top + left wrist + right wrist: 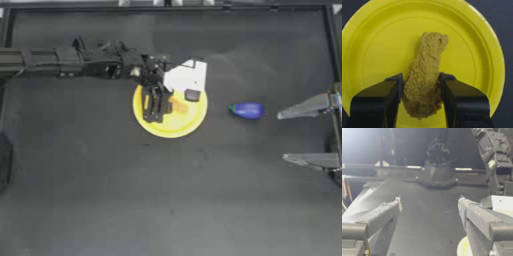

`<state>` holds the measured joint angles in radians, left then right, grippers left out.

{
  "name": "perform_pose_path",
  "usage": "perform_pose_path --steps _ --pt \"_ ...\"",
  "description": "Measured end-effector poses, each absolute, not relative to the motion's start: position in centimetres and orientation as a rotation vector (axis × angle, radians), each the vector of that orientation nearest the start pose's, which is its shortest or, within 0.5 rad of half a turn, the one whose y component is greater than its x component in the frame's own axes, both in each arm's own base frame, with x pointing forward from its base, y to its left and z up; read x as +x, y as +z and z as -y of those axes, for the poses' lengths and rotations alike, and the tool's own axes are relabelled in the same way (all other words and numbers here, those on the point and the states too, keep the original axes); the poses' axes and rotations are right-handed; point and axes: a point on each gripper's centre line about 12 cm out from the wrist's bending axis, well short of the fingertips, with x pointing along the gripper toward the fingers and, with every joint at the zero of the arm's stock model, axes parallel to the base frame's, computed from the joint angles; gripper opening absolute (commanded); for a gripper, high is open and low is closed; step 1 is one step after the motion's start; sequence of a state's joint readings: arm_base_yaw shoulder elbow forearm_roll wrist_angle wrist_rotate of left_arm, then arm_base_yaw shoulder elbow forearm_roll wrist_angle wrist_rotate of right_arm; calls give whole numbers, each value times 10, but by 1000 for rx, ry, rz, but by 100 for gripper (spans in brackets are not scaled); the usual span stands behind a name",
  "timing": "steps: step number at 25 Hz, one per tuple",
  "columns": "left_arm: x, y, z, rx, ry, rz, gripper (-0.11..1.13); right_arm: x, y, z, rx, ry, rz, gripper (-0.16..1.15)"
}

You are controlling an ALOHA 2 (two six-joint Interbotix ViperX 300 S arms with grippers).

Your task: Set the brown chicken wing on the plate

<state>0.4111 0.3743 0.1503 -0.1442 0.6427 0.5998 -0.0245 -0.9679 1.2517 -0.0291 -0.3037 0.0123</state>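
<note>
The yellow plate [169,126] lies a little behind the table's middle. My left gripper [155,106] reaches in from the left and hangs over it. In the left wrist view the brown chicken wing [425,77], a long crumbed piece, rests on the plate [372,50] between the two jaws of the left gripper [421,78], which press on both its sides. From above only an orange bit of the wing [179,106] shows beside the gripper. My right gripper [282,137] is parked at the right edge, open and holding nothing; its wrist view [429,203] catches a sliver of the plate [463,248].
A small blue rounded object [247,110] lies on the table right of the plate. A white part of my left arm's wrist with a small dark square [192,95] overlaps the plate's far rim. A raised frame runs around the table.
</note>
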Motion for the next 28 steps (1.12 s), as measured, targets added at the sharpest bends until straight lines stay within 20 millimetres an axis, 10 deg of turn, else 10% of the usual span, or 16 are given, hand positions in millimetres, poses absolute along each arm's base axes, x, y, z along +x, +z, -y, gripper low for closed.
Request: perform_pose_path --steps 7,20,28 --pt "434 125 -184 131 17 -1168 106 193 263 4 -16 -17 17 98" --pt "433 126 -187 137 21 -1166 101 189 265 4 -18 -17 30 98" --pt "430 171 -191 179 59 -1082 100 189 263 4 -3 -22 26 98"
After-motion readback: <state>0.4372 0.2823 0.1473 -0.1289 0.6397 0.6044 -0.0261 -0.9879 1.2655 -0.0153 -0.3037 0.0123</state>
